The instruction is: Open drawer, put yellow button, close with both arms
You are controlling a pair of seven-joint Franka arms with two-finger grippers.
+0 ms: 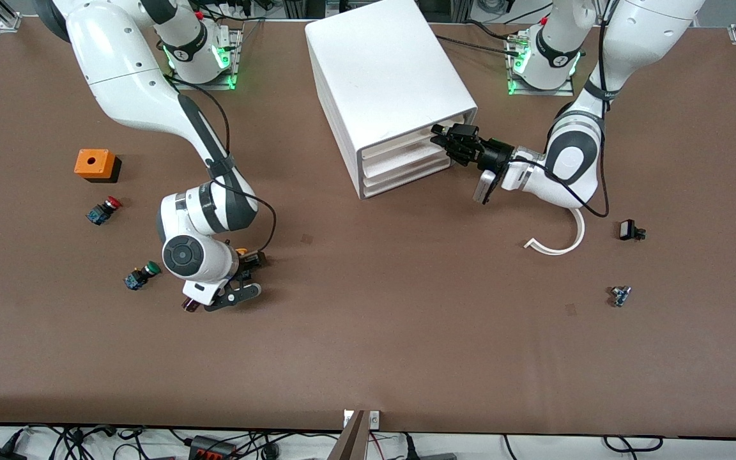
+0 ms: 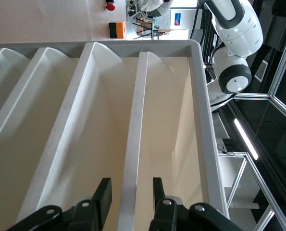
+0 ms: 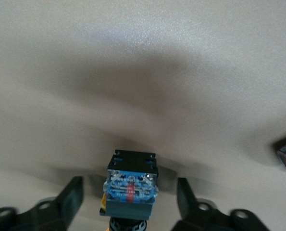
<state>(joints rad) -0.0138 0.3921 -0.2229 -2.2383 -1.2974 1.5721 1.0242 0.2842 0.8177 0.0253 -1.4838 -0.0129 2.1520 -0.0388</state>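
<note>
The left gripper [image 2: 130, 192] straddles the drawer [image 2: 133, 144] front lip, fingers just apart of it. The right gripper [image 3: 128, 202] sits low on the table [image 1: 406, 332] — fingers wide, the yellow button [image 3: 130, 190] between them, untouched — open tabletop nearer the camera.

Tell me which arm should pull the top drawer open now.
Left, most likely: the left gripper sits at the drawer front, fingers either side of its edge. The right gripper is low over the table, straddling the yellow button.
</note>
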